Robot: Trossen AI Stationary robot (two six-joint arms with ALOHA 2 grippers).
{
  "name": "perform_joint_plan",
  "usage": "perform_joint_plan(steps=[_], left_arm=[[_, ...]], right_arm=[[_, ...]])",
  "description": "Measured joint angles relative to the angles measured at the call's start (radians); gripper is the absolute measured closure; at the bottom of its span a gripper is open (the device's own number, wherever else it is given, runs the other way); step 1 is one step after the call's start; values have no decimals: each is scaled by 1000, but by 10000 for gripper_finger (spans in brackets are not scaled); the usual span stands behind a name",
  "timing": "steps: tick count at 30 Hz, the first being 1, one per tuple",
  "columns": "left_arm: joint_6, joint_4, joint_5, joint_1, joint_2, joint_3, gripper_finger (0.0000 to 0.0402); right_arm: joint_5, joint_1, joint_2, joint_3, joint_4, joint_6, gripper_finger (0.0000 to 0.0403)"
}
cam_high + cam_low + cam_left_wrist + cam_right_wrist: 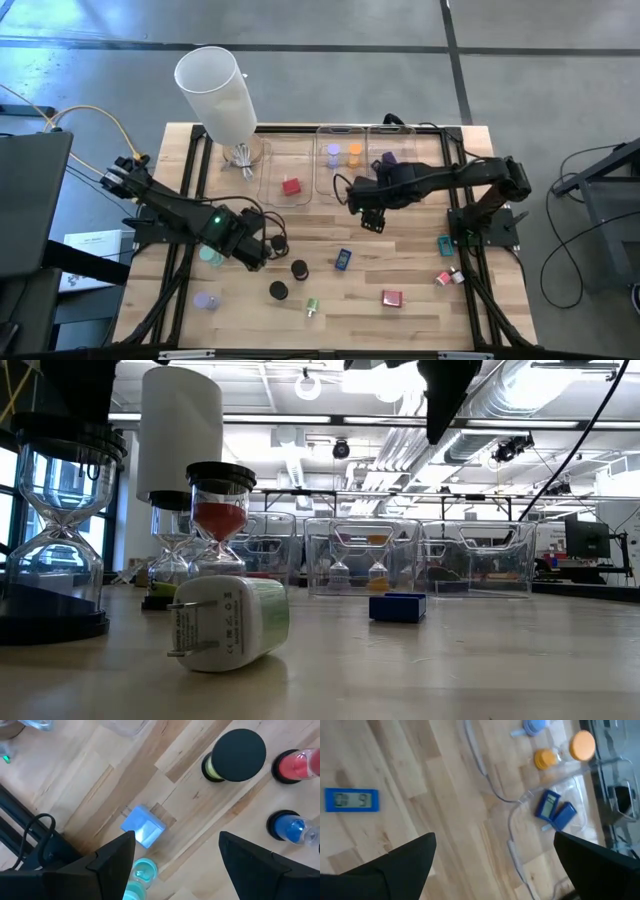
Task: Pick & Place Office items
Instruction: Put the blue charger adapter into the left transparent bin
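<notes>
The wooden table stands on a grey concrete floor crossed by dark seams. Across the room, white ducts and pipes run along an open ceiling hung with round lamps. Tall windows let in daylight, and a dark monitor sits near the far wall.

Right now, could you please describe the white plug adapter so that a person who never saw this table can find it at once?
Start at the front edge of the wooden table, between the two arms. The plug adapter lies on its side there, just right of the black-capped hourglasses. It alone is a white block with a green band and two metal prongs.
</notes>
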Motion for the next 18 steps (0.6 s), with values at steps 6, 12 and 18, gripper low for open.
perform_joint_plan(steps=[6,12,18], left_arm=[[-62,-37,0,-10,0,0,121],[-145,-101,-24,-18,0,0,96],[-221,-153,-65,-16,0,0,83]], right_arm=[[0,37,0,0,40,0,8],[0,75,0,0,42,26,8],[-1,114,0,0,44,44,8]])
